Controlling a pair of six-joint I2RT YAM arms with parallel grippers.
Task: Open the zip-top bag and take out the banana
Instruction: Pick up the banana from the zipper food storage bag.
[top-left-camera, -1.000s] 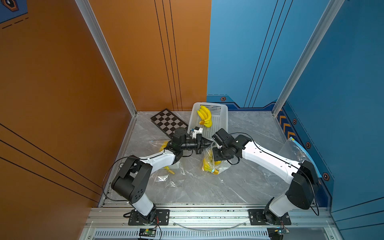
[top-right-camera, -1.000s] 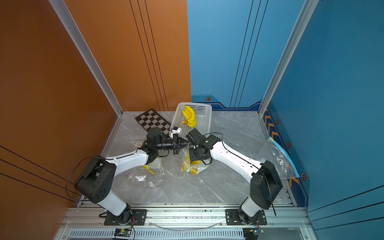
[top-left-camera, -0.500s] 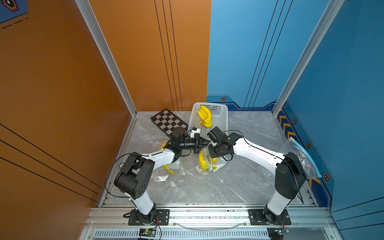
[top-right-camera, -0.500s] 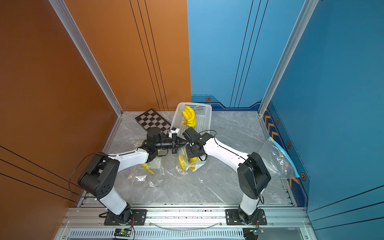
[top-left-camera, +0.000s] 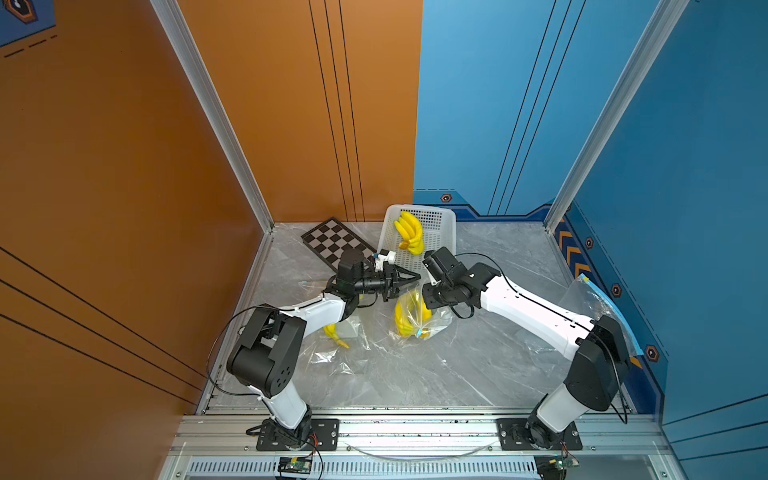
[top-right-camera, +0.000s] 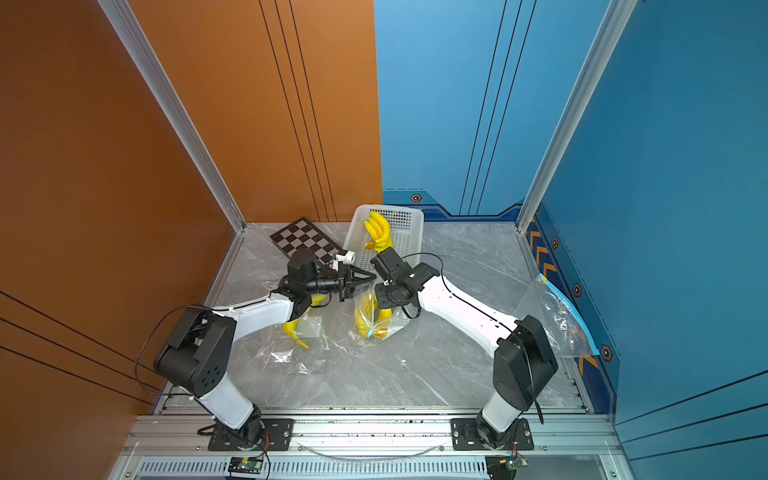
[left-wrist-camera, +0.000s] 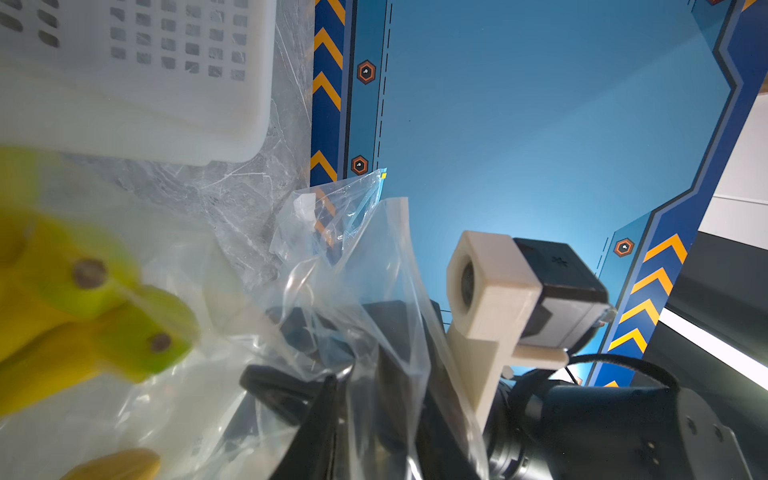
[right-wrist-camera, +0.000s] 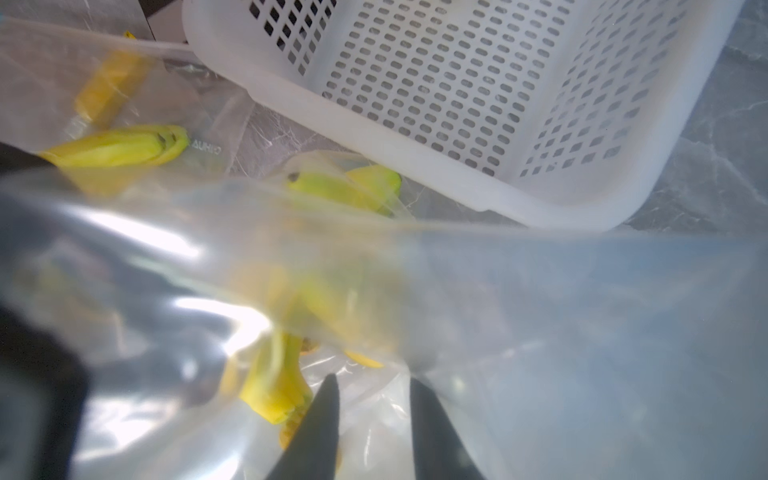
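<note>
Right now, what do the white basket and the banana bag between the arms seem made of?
Basket: probably molded plastic, matte white, with regular grids of holes. Bag: thin clear plastic film, glossy; it crinkles, glints, shows bananas through.

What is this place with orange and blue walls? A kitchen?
Probably a robot test booth, not a kitchen. The left arm and right arm are bolted to a metal rail, an orange wall and a blue wall box in the table, and a checkerboard lies beside the basket.
</note>
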